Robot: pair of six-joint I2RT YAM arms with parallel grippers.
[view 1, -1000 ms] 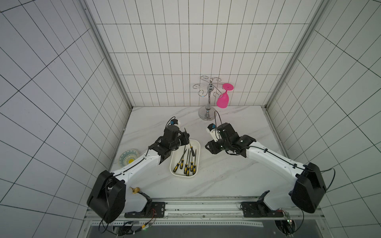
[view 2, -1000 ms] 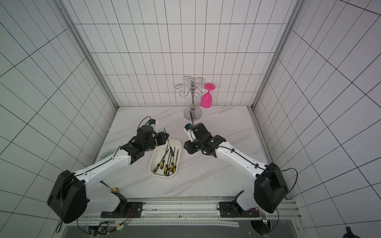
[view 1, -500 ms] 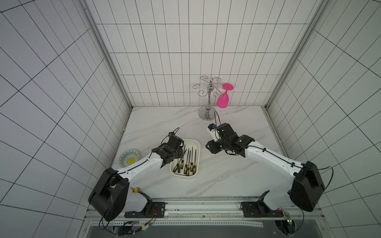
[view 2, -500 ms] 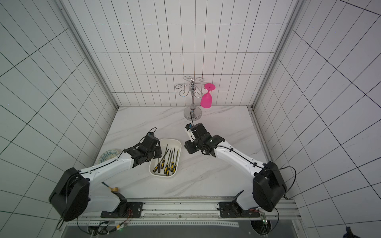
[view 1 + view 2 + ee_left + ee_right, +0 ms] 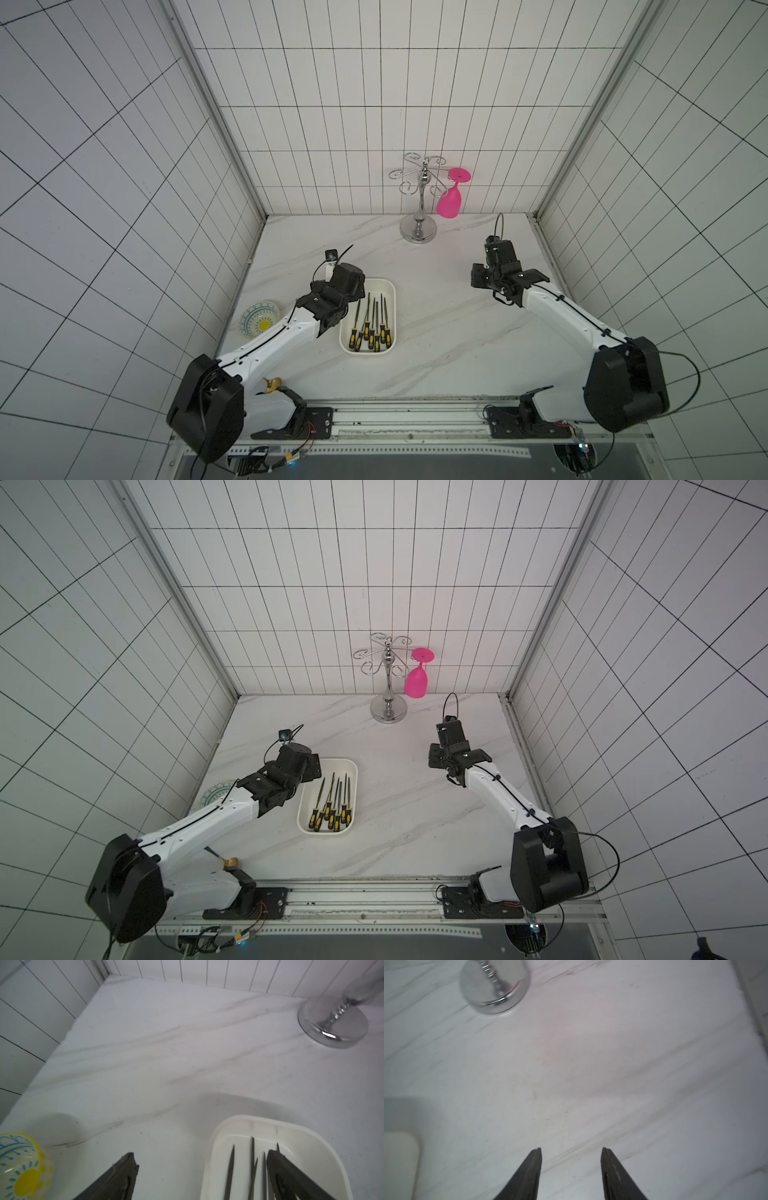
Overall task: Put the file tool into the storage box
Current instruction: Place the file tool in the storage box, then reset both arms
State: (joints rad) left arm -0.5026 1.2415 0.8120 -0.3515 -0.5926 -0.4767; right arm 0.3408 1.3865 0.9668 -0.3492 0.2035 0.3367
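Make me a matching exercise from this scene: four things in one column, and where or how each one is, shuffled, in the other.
Column one:
1. files
2. pink glass
3. patterned plate
4. right gripper

Column two:
A. hanging upside down on the chrome rack
B. open above bare table
C. lying in the storage box
D. on the table, left of the storage box

Pairs: 1-C, 2-A, 3-D, 4-B
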